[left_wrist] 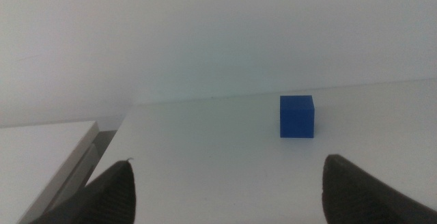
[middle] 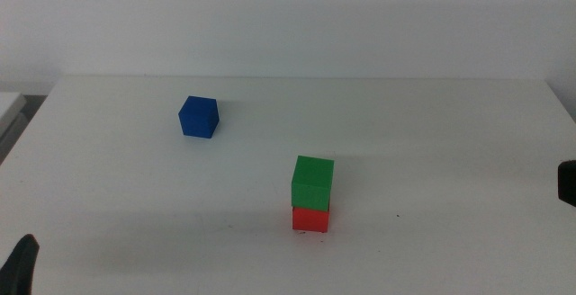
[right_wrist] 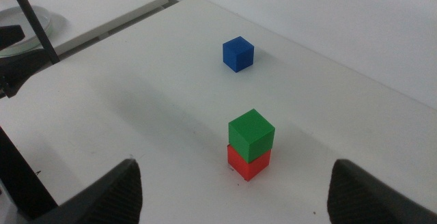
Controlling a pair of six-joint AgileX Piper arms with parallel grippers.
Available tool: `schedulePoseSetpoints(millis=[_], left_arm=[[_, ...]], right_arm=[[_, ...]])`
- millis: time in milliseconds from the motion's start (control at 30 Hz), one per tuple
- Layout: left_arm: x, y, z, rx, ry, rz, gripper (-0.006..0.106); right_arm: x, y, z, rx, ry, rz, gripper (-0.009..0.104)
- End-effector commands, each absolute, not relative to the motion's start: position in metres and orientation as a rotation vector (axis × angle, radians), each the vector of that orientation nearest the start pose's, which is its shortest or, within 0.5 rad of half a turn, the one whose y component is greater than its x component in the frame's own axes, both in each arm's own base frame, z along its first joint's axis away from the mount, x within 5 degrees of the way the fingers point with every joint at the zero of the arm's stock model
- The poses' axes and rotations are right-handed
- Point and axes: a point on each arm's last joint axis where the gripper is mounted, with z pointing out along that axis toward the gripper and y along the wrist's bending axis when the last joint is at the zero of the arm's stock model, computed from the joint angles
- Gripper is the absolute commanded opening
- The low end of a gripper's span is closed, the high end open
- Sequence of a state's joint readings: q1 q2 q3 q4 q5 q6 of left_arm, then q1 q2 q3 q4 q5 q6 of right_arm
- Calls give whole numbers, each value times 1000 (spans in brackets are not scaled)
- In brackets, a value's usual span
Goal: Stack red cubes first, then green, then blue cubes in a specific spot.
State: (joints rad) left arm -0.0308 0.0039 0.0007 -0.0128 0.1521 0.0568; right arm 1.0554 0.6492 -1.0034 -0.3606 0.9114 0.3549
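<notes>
Left gripper [left_wrist: 225,183] held level well above the near-left corner of the white table [middle: 432,133], jaws spread wide and holding nothing; seen in the middle view only as a dark tip [middle: 20,263] at the bottom-left edge. Straight ahead of those spread jaws, well apart from them, the blue cube [left_wrist: 297,116] sitting flat and alone on the tabletop, untouched, also visible toward the far left in the middle view [middle: 198,117]. Right gripper [right_wrist: 232,190] poised off the table's right side, jaws likewise wide apart and empty, showing in the middle view only as a dark block [middle: 567,183] at the right edge. Ahead of the right jaws, nearer than the blue cube [right_wrist: 237,53] yet still clear of both fingers, a two-cube stack: green cube [right_wrist: 251,135] resting squarely on the red cube [right_wrist: 247,162], the green one turned very slightly off the red one's edges. Same stack near the table's middle in the middle view, green [middle: 312,183] over red [middle: 310,219], with a tiny dark speck [middle: 397,216] on the tabletop just to its right. Blue cube well apart from the stack, beyond it as seen from the right gripper.
</notes>
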Motion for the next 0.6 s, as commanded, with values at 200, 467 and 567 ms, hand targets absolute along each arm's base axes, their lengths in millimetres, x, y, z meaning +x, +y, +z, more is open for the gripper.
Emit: schedulePoseSetpoints(millis=[200, 467, 567], left_arm=[[88, -5, 279, 36, 1899, -55, 94], [206, -13, 363, 71, 2416, -98, 94], [256, -22, 365, 93, 2525, -149, 94]], right_arm=[[69, 70, 415, -749, 1860, 477, 86], [69, 70, 415, -749, 1860, 477, 86], [69, 70, 415, -749, 1860, 477, 86]])
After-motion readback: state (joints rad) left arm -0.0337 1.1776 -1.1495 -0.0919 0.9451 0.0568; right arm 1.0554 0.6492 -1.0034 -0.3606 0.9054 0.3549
